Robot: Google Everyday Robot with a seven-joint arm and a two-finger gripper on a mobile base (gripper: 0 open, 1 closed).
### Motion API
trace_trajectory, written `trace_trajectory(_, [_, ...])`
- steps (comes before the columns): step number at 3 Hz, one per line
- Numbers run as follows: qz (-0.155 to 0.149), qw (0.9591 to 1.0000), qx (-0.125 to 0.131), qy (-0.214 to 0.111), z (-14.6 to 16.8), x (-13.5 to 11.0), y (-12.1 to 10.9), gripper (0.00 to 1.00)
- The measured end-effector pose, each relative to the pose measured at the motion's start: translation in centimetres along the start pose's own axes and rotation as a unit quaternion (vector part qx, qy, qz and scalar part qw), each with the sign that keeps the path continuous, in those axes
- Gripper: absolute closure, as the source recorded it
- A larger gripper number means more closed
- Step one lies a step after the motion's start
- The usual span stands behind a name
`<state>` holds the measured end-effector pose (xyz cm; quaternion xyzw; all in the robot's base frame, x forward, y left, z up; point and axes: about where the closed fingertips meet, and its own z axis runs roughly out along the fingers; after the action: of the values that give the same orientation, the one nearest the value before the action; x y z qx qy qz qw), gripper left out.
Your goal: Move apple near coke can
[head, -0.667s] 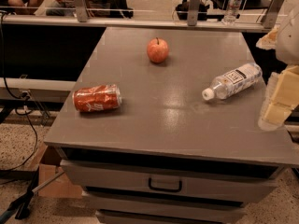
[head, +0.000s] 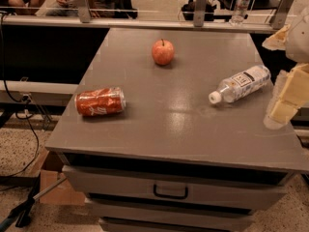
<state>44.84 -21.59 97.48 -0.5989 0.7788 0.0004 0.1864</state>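
Spanning most of the frame, the grey surface (head: 169,134) carries all objects. The gripper (head: 284,103) hangs at the right edge; it is spread wide. The coke can (head: 100,102) lies on its side at centre left, long axis left-right. The apple (head: 163,51) sits at upper centre, up-left of the gripper and well apart from the can.

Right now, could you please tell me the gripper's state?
Gripper: at the grey table's right edge, beside the clear plastic water bottle; fully open; the round red-orange apple is not in it.
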Motion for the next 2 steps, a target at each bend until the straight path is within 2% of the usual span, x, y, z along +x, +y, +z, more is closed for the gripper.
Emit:
trace_trajectory(1, [0.04, 0.9939, -0.017, -0.102, 1.8, -0.3, -3.1, 0.0])
trace_trajectory(2, [0.077, 0.9785, -0.021, -0.19, 2.8, -1.9, -5.9, 0.0])
